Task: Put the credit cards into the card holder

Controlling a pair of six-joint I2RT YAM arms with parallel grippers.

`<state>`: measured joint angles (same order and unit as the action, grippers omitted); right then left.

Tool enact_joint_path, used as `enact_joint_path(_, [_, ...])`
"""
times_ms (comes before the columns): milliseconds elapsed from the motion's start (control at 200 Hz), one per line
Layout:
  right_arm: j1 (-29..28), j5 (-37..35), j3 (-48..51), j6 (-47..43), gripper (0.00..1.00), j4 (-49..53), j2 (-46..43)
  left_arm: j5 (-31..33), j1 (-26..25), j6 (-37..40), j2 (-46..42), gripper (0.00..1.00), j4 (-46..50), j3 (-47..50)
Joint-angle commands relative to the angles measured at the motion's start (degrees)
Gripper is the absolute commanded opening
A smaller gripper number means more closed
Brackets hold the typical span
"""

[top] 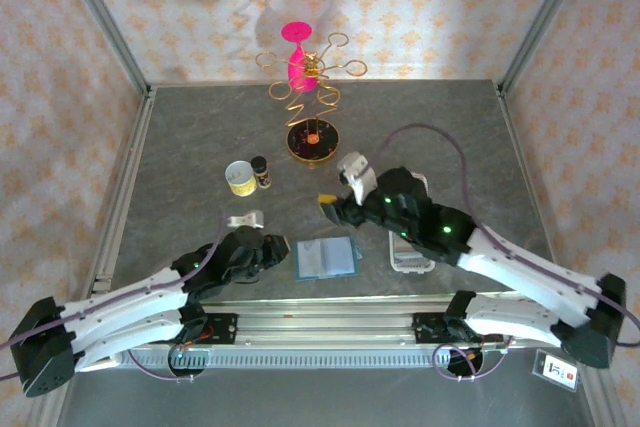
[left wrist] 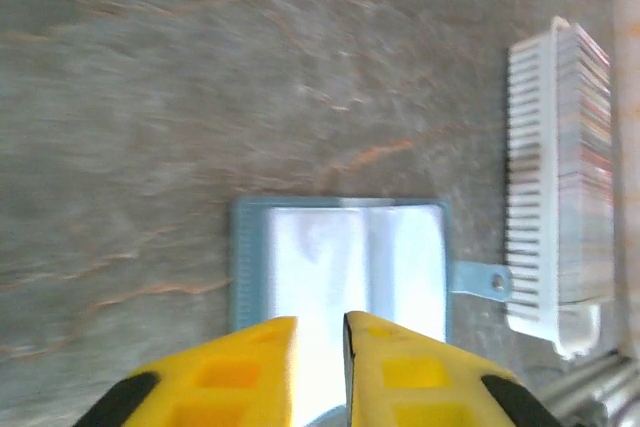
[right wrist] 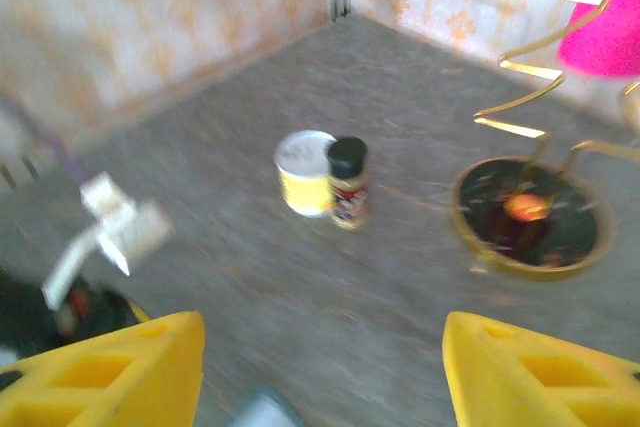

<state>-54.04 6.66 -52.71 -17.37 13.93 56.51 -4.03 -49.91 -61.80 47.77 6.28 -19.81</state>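
Note:
The card holder (left wrist: pixel 530 177), a long whitish ridged tray, lies right of the open teal wallet (left wrist: pixel 340 247); several credit cards (left wrist: pixel 590 167) stand on edge in it. My left gripper (left wrist: pixel 321 332) hovers just off the wallet's left edge, its yellow fingers (left wrist: pixel 240 372) a narrow gap apart with nothing clearly between them. From above, the left gripper (top: pixel 272 247) sits just left of the wallet (top: pixel 325 258). My right arm covers part of the card holder (top: pixel 408 265). My right gripper (top: pixel 333 207) is raised behind the wallet. It (right wrist: pixel 320 377) stands part open and empty.
A yellow-and-white cup (top: pixel 239 178) and a small spice bottle (top: pixel 260 171) stand mid-table. Behind them is a gold wire stand (top: pixel 313 141) carrying a pink piece (top: pixel 297 57). A small white camera is mounted on the left gripper. Metal rails run along the near edge.

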Motion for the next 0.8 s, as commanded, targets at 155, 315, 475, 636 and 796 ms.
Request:
enact_joint_path(155, [12.40,-8.91,7.97,-50.90,0.75,31.81,-10.72,-10.54,-1.19,4.18,12.52,0.10,-15.49,-1.98])
enact_joint_path(315, [21.78,-6.69,12.28,-56.54,0.80,31.26,-11.51,-11.34,-1.30,4.74,14.89,0.08,-16.98,-1.08])
enact_joint_path(475, [22.49,-7.18,18.58,-59.09,0.83,25.58,-11.42,-11.28,-1.31,4.49,14.33,0.06,-17.39,0.54])
enact_joint_path(636, [22.57,-3.26,19.75,-56.27,0.84,23.92,-10.01,-11.09,-1.33,4.38,13.88,0.05,-16.57,1.16])
enact_joint_path(796, [22.58,-4.14,23.09,-58.00,0.83,21.84,-9.18,-10.88,-1.31,3.99,14.42,0.04,-17.24,1.62])
